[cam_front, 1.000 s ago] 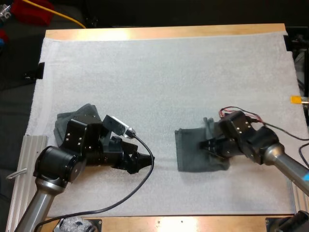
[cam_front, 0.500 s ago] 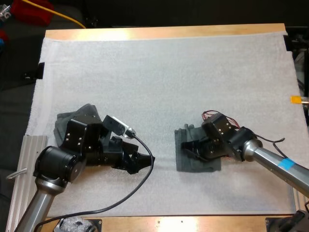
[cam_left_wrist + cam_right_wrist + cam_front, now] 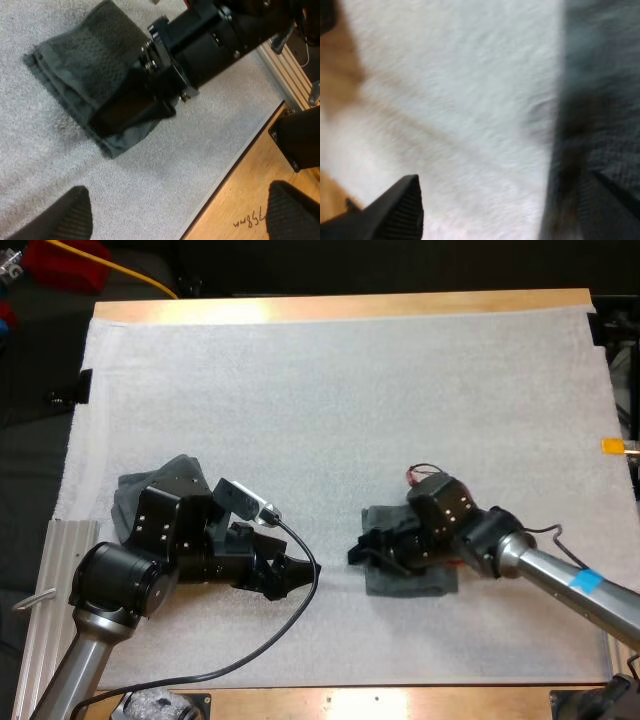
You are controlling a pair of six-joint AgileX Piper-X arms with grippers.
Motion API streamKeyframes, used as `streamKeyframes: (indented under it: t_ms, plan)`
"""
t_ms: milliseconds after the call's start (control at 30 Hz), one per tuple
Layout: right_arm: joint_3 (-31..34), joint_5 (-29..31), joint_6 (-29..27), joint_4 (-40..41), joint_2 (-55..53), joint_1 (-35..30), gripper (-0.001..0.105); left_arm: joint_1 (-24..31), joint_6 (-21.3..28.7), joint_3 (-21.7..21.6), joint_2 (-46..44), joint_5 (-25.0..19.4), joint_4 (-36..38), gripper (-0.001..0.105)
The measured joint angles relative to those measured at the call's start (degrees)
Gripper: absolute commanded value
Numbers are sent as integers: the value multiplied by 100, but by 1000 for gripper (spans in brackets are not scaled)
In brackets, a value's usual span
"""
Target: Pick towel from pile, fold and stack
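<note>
1. My left gripper [image 3: 182,212]: its fingers [image 3: 70,216] stand well apart with nothing between them. They hang over the mat, well in from its near edge.
2. Writing [image 3: 245,220]: a short dark scrawl on the wood, near one left finger in my wrist view and upside down to me. I cannot read it.
3. My right gripper [image 3: 362,548]: its fingers [image 3: 400,207] are apart. One is over bare mat and the other over towel cloth, with the towel's edge running between them. They are not clamped on it.
4. Folded towel [image 3: 415,580]: dark grey-green, lying flat on the mat right of centre, with layered edges showing at one end. The right gripper lies across its left end and blocks much of it from above.
5. Another folded towel [image 3: 135,498]: at the mat's left side, well apart from the first. My left arm covers most of it.
6. Mat [image 3: 350,390]: white and fibrous, covering nearly all of the table [image 3: 330,308]. Strips of bare wood show along the far and near sides.
7. Ribbed aluminium rail [image 3: 50,570]: runs along the table's left edge, beside my left arm.
</note>
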Motion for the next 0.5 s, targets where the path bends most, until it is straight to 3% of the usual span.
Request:
streamKeyframes:
  t_ms: [167,500]
  plan:
    - [0,84,124,-17,3,342,64,0,0,0,0,0,0,70]
    - [0,565,165,49,93,369,64,0,0,0,0,172,0,70]
